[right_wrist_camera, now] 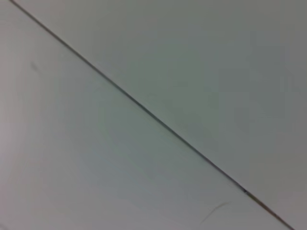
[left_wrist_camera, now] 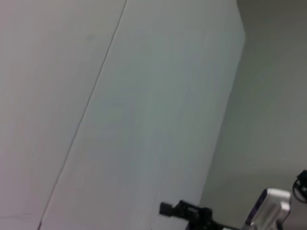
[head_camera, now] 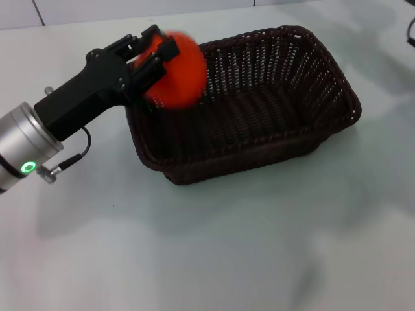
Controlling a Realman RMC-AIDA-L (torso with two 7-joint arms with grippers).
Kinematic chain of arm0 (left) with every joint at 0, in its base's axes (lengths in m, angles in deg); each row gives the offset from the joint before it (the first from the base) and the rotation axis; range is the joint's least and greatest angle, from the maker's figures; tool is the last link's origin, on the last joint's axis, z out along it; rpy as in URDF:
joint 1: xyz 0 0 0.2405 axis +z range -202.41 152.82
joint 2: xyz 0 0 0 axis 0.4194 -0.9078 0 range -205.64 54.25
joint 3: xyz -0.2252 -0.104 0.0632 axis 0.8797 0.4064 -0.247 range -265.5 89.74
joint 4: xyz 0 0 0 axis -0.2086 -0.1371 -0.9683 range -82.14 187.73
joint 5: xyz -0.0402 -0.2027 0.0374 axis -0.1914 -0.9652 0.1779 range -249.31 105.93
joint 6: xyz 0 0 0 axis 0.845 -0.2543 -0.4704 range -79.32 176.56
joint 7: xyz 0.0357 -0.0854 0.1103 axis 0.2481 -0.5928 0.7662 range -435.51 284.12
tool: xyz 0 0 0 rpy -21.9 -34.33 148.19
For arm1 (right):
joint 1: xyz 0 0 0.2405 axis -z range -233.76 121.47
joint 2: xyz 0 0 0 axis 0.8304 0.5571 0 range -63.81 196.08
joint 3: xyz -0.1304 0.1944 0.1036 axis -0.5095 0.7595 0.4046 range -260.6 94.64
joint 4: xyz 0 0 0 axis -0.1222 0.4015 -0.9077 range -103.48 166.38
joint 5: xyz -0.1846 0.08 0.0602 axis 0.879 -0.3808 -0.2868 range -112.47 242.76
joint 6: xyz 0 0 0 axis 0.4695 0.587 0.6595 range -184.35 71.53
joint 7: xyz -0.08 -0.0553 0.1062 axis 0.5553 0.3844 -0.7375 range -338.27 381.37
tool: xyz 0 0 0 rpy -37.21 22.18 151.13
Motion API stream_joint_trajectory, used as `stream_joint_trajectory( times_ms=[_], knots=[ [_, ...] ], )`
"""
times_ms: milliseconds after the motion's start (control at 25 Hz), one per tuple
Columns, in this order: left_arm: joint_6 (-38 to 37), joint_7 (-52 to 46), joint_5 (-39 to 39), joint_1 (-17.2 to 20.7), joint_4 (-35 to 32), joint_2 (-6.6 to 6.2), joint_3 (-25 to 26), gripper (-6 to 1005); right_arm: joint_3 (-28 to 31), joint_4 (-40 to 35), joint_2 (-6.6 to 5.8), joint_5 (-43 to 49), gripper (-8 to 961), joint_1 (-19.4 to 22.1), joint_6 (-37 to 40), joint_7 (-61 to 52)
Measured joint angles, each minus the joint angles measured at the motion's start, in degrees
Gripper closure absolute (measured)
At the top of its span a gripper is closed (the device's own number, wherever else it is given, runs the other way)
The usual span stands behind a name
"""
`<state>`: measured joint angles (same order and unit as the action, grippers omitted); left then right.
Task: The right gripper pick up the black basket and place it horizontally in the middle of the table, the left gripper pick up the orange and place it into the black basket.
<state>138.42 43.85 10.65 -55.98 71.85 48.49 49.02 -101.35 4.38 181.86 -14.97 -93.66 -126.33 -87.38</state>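
Note:
My left gripper (head_camera: 161, 50) is opening and letting go of the orange (head_camera: 186, 72) above the left end of the black basket (head_camera: 327, 71). The basket lies lengthwise across the middle of the white table (head_camera: 194, 253), and the part of its floor that shows is bare. The orange hides part of the basket's left rim. The right gripper (left_wrist_camera: 188, 212) shows only far off in the left wrist view, as a small black shape beside a silver wrist. The right wrist view shows only a pale surface with a dark line.
A thin dark part (head_camera: 411, 32) of the right arm pokes in at the head view's right edge. The silver left wrist with a green light (head_camera: 27, 167) hangs over the table's left side.

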Motion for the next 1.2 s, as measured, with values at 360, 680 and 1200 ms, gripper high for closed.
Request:
stream_joint_trajectory(
  times_ms=[360, 680, 1200],
  knots=[
    [5.62, -0.3, -1.27, 2.44, 0.24, -0.06, 0.59, 534, 0.11, 1.6, 2.37, -3.52, 147, -0.52, 0.54, 6.01],
    [11.86, 0.87, -6.77, 8.98, 1.73, -0.19, 3.83, 193, 0.4, 2.78, 2.79, -7.65, 146, 0.06, 0.11, 9.66],
    [19.64, 18.51, -18.65, 19.75, -6.29, 0.23, 16.53, 193, 0.53, 7.4, 3.64, -25.88, 146, 4.07, -0.91, 45.76]
  ],
)
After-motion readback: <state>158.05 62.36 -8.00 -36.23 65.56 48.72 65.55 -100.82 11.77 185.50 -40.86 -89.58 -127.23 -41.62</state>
